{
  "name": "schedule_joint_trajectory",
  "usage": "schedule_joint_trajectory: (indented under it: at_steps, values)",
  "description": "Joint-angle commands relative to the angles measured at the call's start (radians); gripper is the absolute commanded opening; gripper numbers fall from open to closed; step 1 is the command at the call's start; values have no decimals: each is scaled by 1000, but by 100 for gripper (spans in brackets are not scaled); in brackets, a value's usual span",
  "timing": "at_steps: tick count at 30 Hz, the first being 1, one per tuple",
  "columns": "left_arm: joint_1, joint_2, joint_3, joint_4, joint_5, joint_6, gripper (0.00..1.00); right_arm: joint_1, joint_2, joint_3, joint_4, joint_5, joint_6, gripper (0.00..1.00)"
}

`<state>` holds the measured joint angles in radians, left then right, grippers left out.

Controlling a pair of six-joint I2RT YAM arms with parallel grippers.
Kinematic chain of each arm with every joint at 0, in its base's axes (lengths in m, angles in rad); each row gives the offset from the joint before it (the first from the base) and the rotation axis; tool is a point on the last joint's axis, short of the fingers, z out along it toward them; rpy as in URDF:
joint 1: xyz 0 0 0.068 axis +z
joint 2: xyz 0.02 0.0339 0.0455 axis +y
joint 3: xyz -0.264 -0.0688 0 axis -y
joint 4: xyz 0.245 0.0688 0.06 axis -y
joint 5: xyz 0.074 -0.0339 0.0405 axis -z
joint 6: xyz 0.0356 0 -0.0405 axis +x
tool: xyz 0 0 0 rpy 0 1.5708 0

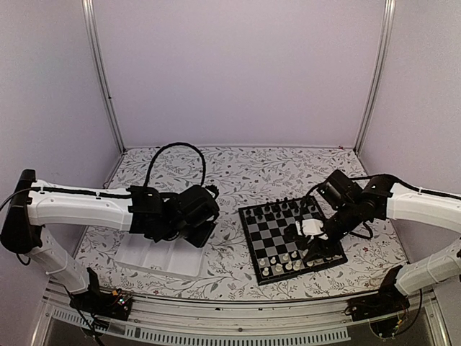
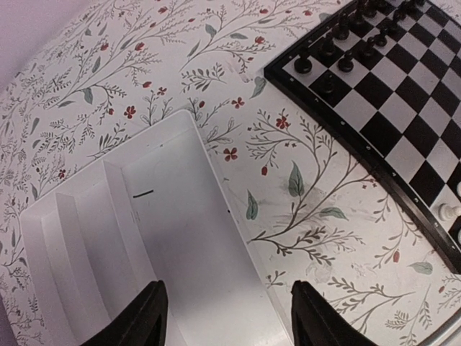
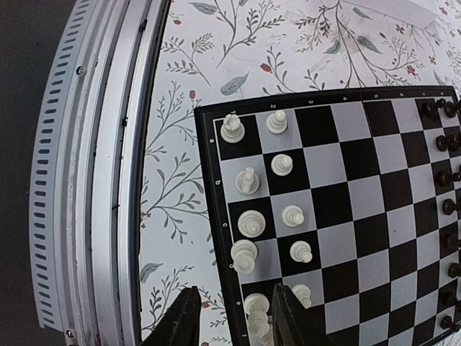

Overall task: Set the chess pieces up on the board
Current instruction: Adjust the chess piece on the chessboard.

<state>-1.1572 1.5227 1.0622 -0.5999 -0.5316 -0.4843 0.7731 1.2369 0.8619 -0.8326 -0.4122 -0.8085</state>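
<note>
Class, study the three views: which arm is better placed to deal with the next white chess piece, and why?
Right. The right gripper is over the white end of the board, jaws straddling a white piece. The left gripper hangs over the tray, off the board, jaws empty.

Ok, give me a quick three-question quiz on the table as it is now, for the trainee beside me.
1. True or false: the left jaws are closed on a chess piece.
2. Which pieces stand on the board edge nearest the arm bases? A black, B white, C none.
3. Fill in: the left jaws hang over the white ____.
Key: 1 false, they are open and empty. 2 B, the white pieces; the black pieces line the far side. 3 tray.
</note>
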Motion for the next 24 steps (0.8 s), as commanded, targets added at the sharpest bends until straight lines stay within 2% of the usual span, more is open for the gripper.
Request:
schedule_joint_trajectory:
  at_steps: [1, 14, 18, 24]
  values:
    - [5, -11, 16, -1, -15, -25, 61, 49, 46, -22, 73, 38, -4, 36]
    - [8, -13, -4, -3, -10, -41, 61, 82, 153, -33, 122, 114, 15, 36]
    - [8, -11, -6, -3, -7, -45, 61, 92, 174, -39, 125, 132, 15, 33]
    - [8, -8, -11, -2, -4, -53, 61, 93, 196, -34, 106, 136, 11, 12]
